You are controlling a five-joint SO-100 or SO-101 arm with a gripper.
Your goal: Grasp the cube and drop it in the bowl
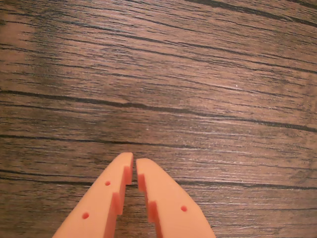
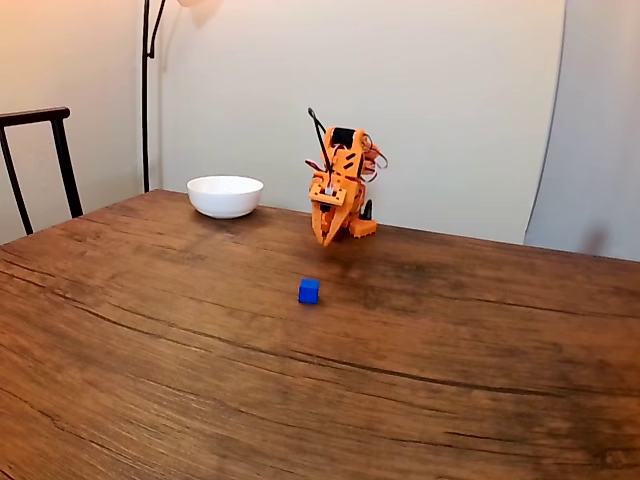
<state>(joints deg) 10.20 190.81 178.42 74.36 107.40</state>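
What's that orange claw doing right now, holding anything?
Gripper: jaws shut, holding nothing; the cube sits apart on the table.

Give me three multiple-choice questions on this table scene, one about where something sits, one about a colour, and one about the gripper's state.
1. In the fixed view, where is the cube?
A. Inside the bowl
B. On the table, nearer the camera than the arm
C. Between the gripper's fingers

2. What colour is the bowl?
A. White
B. Blue
C. Orange

3. How does the gripper stand in the wrist view?
A. Wide open
B. Clamped on the cube
C. Nearly shut, holding nothing

Answers:
1 B, the cube rests alone on the table in front of the arm.
2 A, its sides are plain white.
3 C, only a thin slit parts the orange fingertips above bare wood.
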